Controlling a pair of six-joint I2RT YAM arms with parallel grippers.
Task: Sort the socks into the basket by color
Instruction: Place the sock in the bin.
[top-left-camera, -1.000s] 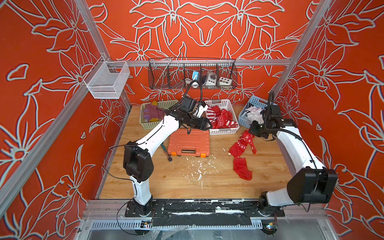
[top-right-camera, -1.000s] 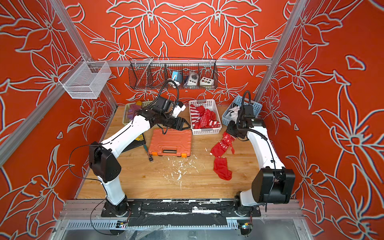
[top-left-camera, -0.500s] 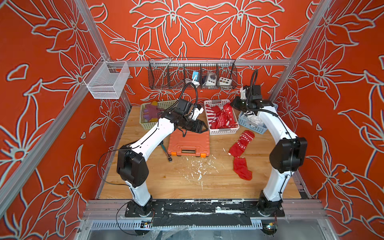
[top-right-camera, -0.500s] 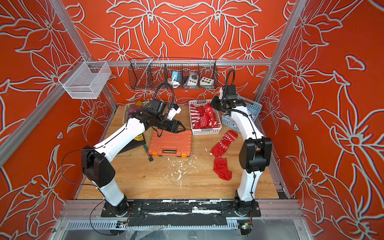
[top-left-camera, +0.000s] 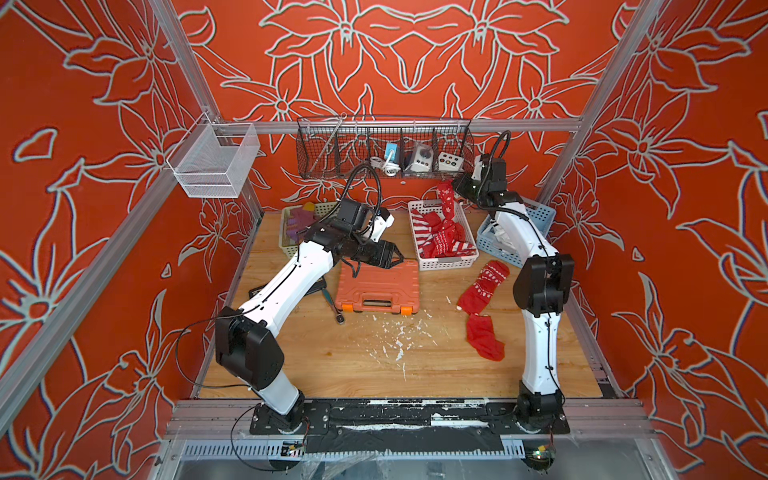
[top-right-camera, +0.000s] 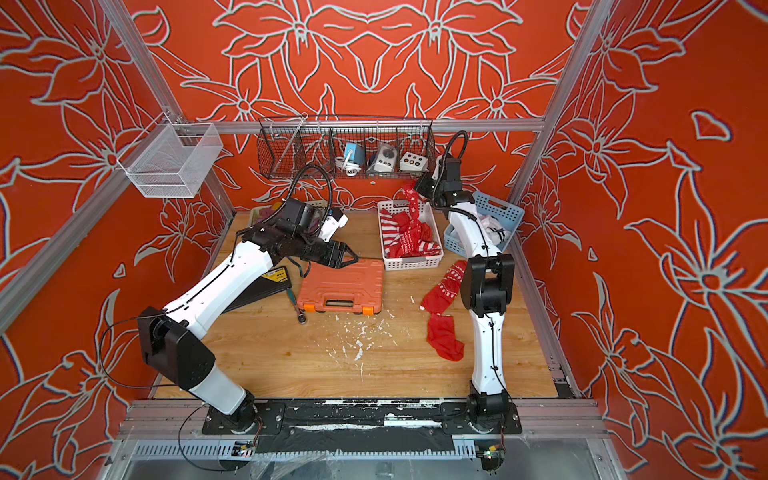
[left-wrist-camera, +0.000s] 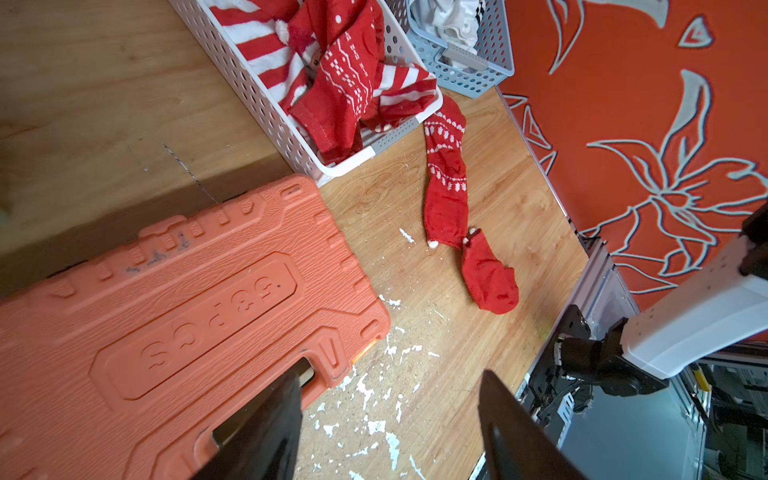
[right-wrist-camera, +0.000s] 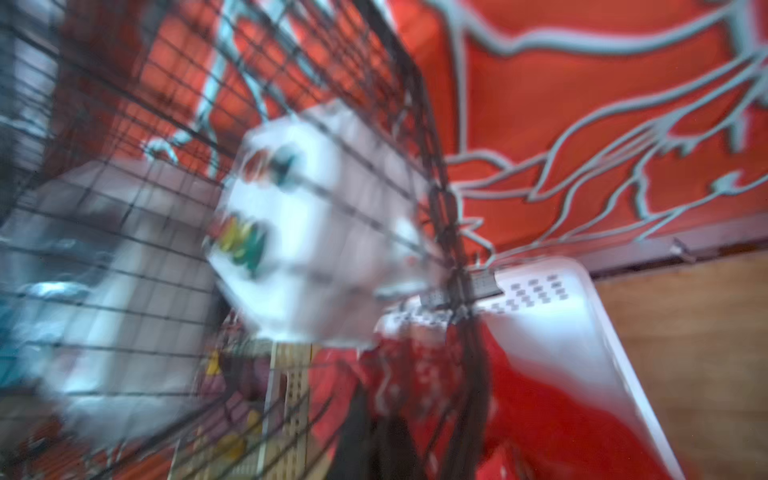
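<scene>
I count 2 robot arms: left arm (top-left-camera: 291, 282) & right arm (top-left-camera: 536, 332). On the table stand 3 plastic baskets: 1 beige basket (top-left-camera: 286, 241), 1 white basket (top-left-camera: 446, 262), 1 blue basket (top-left-camera: 540, 216). Red socks outside of them: 3. Of these, 2 lie on the wood, the patterned sock (top-left-camera: 484, 286) & the plainer sock (top-left-camera: 484, 338), and 1 hanging sock (top-left-camera: 446, 203) is over the white basket. The socks inside the baskets are heaped, so no exact nr. Also 1 orange case (top-left-camera: 378, 282), 1 ratchet (top-left-camera: 334, 305), 1 black flat case (top-right-camera: 257, 286). On the walls are 2 wire holders: 1 black rack (top-left-camera: 332, 153) w/ 3 small devices (top-left-camera: 417, 154), and 1 white mesh basket (top-left-camera: 212, 166).
</scene>
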